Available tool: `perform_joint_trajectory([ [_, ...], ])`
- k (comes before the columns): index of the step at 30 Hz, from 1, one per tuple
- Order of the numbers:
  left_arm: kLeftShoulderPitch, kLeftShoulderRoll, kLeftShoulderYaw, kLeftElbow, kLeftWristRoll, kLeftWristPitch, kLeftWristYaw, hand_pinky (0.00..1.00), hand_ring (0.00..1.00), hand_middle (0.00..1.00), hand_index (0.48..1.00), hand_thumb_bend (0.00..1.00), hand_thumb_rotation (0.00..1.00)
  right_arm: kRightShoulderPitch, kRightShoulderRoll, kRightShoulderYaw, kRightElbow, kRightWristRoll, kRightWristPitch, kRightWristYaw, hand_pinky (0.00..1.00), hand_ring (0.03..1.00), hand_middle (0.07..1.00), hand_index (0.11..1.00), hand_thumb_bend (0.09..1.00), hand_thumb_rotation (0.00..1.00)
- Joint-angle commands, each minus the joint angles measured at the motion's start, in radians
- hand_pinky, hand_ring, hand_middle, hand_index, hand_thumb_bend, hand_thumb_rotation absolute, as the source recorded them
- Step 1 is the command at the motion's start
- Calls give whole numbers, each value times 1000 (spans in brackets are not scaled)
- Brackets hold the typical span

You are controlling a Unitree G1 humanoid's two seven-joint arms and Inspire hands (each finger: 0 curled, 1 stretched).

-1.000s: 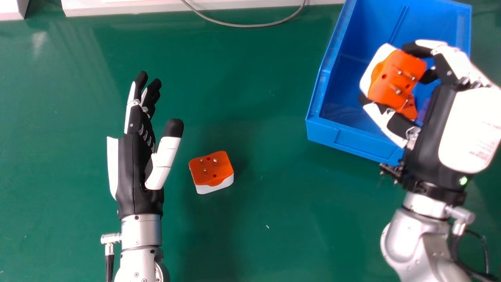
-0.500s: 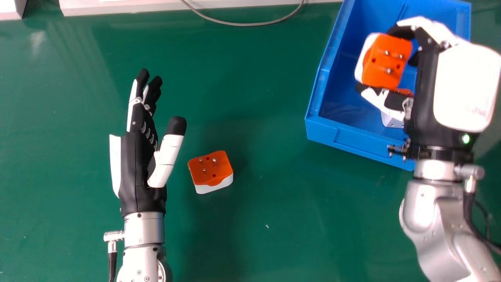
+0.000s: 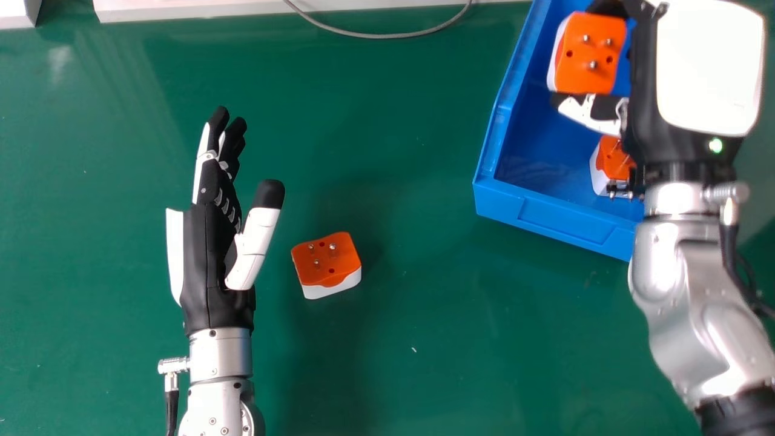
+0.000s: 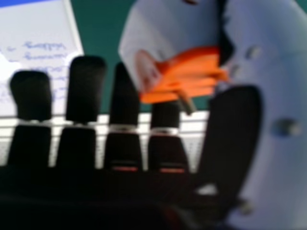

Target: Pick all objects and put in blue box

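Over the far part of the blue box (image 3: pixel 554 221), my right hand (image 3: pixel 648 103) is shut on an orange and white block (image 3: pixel 590 54) with metal pins, pinched between thumb and fingers. In the right hand view, that block (image 4: pixel 184 76) lies against the thumb of my right hand (image 4: pixel 235 129). A second orange and white block (image 3: pixel 613 160) is inside the box, partly covered by the right wrist. Another such block (image 3: pixel 327 260) rests pins up on the green table, right of my left hand (image 3: pixel 209 242), which is open and holds nothing.
A grey cable (image 3: pixel 387 36) curves along the table's far edge, by a white ledge (image 3: pixel 194 11). The box's left wall stands between the block on the table and my right hand. In the right hand view, a whiteboard with writing (image 4: pixel 33 38) shows behind the fingers.
My right hand has moved toward the box's far end with its block, uncovering more of the block inside the box. The left hand has barely shifted.
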Motion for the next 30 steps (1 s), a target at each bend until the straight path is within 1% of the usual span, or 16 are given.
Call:
perform_joint_trajectory([
  [1,-13,-2,-2,-5,0,-11,0,979,946,928,932,925,763,-66,-17,-3,45,7,15,-1,230,356,473,536,493,0],
  [5,-13,0,-2,-6,-5,-10,-6,979,945,927,932,926,763,-142,-32,6,188,17,38,4,219,341,459,535,499,0],
  [7,-13,0,-1,-6,-2,-10,-3,981,946,927,932,925,763,-173,-36,7,252,33,39,3,220,338,457,535,501,0],
  [9,-13,-1,-2,-7,-1,-9,-2,982,946,927,932,925,763,-197,-42,13,311,51,18,-5,228,340,459,536,502,0],
  [12,-14,-3,-3,-4,3,-13,2,980,945,927,932,924,761,-226,-51,35,374,64,1,7,234,341,459,536,504,0],
  [14,-14,-5,-4,-3,8,-14,8,979,944,926,932,922,760,-242,-60,60,403,57,12,45,241,342,460,536,505,0],
  [16,-15,-5,-4,-2,9,-16,10,978,943,925,931,922,760,-250,-70,87,419,45,26,79,250,346,467,534,506,0],
  [18,-14,-4,-3,-2,10,-17,10,975,942,923,930,924,760,-245,-80,102,420,54,11,100,262,353,473,530,508,0],
  [19,-13,-4,-3,-3,12,-18,12,973,941,923,930,925,762,-247,-88,123,417,42,30,145,264,354,473,530,508,0],
  [22,-13,-6,-3,-1,13,-18,14,973,940,923,930,926,762,-251,-110,163,414,27,36,219,268,353,472,532,509,0],
  [24,-12,-7,-3,-2,14,-15,16,973,940,923,930,926,762,-249,-118,171,400,36,35,256,268,353,472,532,509,0],
  [26,-12,-8,-3,-1,14,-14,18,971,939,923,930,924,763,-245,-124,178,388,35,34,265,271,353,472,533,509,0],
  [27,-12,-7,-4,-1,17,-14,22,971,939,923,930,924,763,-245,-125,180,385,34,38,270,271,353,472,533,509,0],
  [28,-12,-8,-4,-1,15,-14,20,971,939,923,930,924,763,-249,-132,199,384,8,53,274,271,353,472,533,509,0],
  [29,-13,-7,-4,0,16,-14,22,969,938,922,929,927,764,-252,-138,208,380,0,60,292,271,352,472,534,510,0],
  [30,-12,-8,-5,-1,15,-14,22,969,938,922,929,927,764,-253,-140,208,376,9,57,308,271,352,472,534,510,0],
])
